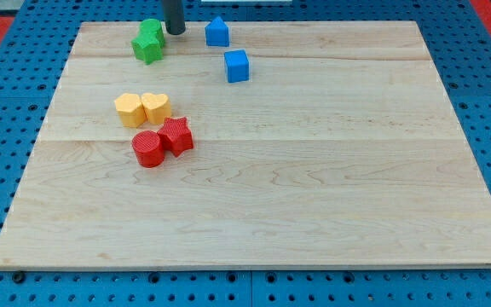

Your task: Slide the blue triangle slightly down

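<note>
So far nothing shows the push as begun: the blue triangle [217, 31] sits near the bench's [314, 213] top edge, left of the middle, and my tip [176, 31] stands to its left, apart from it, level with it rather than above it. To slide the block down, I judge the tip must first get round to its top side, where little room is left before the bench's top edge. There is no gripper on this rod, so nothing opens or closes.

Just below the triangle, slightly right, lies a blue cube [237, 66]; a long push would run into it. A green cylinder [149, 41] sits just left of my tip, nearly touching. Toward the left edge lie a yellow hexagon [129, 109] and yellow heart [156, 107], touching, with a red cylinder [148, 149] and red star [177, 136] below them.
</note>
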